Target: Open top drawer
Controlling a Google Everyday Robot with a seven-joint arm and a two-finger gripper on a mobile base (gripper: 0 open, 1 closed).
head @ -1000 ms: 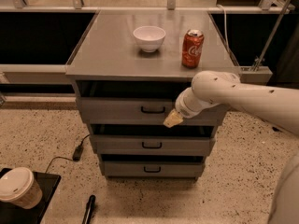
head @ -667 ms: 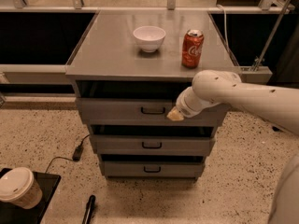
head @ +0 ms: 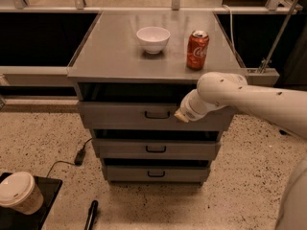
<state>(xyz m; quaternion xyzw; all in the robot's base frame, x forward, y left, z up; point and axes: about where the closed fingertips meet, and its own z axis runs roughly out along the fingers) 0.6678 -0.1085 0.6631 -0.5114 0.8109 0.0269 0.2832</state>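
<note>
The top drawer (head: 115,115) is the widest of three grey drawers under the grey cabinet top. Its flat front carries a small black loop handle (head: 157,114), and a dark gap shows above the front. My gripper (head: 182,115) is at the end of the white arm (head: 249,97), which reaches in from the right. The gripper's tip is against the drawer front, just right of the handle and at the same height. The arm hides the right part of the drawer front.
A white bowl (head: 153,38) and a red soda can (head: 197,50) stand on the cabinet top (head: 110,51). The two narrower drawers (head: 156,149) (head: 156,173) are below. A paper cup (head: 19,192) on a black tray, a black cable (head: 79,155) and a dark object (head: 90,214) lie on the floor at the left.
My gripper has closed at the top drawer's front, at the height of the handle. The drawers have not visibly moved.
</note>
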